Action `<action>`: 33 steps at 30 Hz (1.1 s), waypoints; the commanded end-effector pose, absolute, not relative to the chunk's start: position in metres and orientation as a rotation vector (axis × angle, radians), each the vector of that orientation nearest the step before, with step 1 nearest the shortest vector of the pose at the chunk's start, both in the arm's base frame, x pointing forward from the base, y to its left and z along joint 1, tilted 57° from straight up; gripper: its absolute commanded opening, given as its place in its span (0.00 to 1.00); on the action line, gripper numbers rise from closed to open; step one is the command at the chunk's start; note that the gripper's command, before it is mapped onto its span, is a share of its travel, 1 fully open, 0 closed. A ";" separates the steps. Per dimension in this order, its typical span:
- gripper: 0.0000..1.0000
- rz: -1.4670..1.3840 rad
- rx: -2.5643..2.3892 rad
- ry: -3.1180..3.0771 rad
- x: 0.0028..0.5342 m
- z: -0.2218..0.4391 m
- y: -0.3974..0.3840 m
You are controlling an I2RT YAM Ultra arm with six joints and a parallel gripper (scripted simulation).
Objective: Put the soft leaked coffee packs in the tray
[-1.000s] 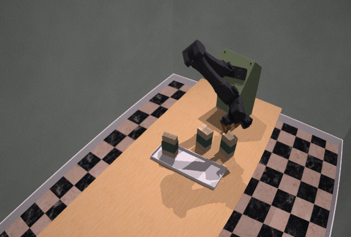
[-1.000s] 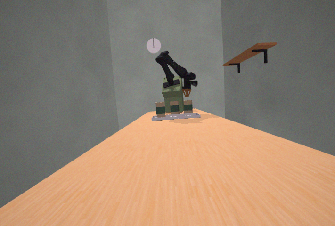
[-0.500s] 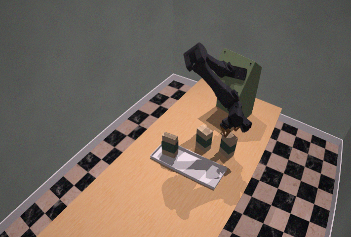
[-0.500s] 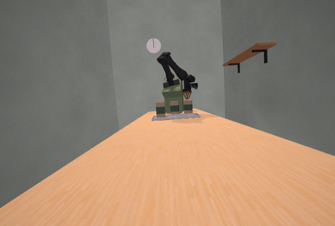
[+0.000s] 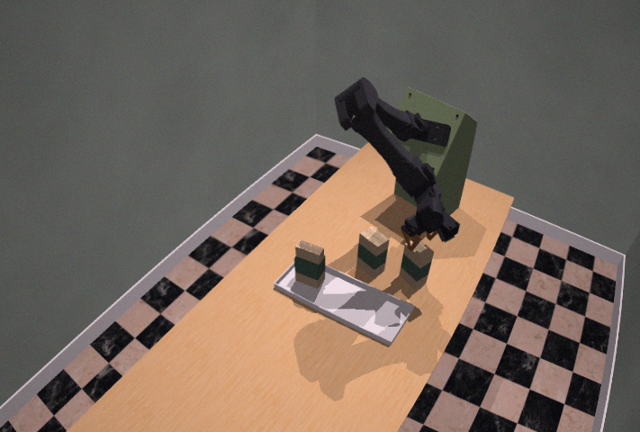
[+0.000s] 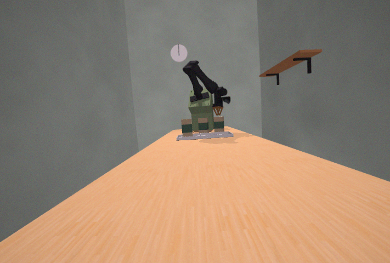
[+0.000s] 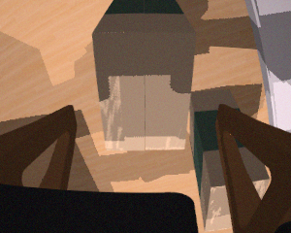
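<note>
My gripper (image 5: 419, 241) (image 6: 218, 113) (image 7: 145, 115) is open and points down just above the right coffee pack (image 5: 416, 266) (image 6: 219, 125) (image 7: 145, 131), whose top shows between the fingertips in the wrist view. That pack stands upright on the table, tan with a dark green band. The middle pack (image 5: 372, 256) (image 6: 203, 126) (image 7: 215, 131) also stands upright; one finger partly covers it in the wrist view. The left pack (image 5: 309, 265) (image 6: 186, 128) stands upright inside the left end of the white tray (image 5: 330, 315) (image 6: 204, 136) (image 7: 262, 58). Softness cannot be seen.
The tray lies in front of the two packs on the wooden table (image 5: 218, 336) (image 6: 198, 192). The green arm base (image 5: 458, 173) (image 6: 201, 119) stands behind them. A wall shelf (image 6: 289, 63) is far off, high on the right in the exterior view.
</note>
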State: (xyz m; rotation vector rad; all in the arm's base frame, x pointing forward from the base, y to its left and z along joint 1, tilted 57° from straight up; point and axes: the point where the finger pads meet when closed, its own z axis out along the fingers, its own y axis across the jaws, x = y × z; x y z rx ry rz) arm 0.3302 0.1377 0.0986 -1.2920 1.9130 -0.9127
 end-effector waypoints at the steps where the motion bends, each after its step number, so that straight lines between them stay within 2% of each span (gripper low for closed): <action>1: 0.79 -0.891 -1.297 1.895 0.329 0.100 0.142; 33: 0.79 -0.875 -1.277 1.885 0.334 0.107 0.152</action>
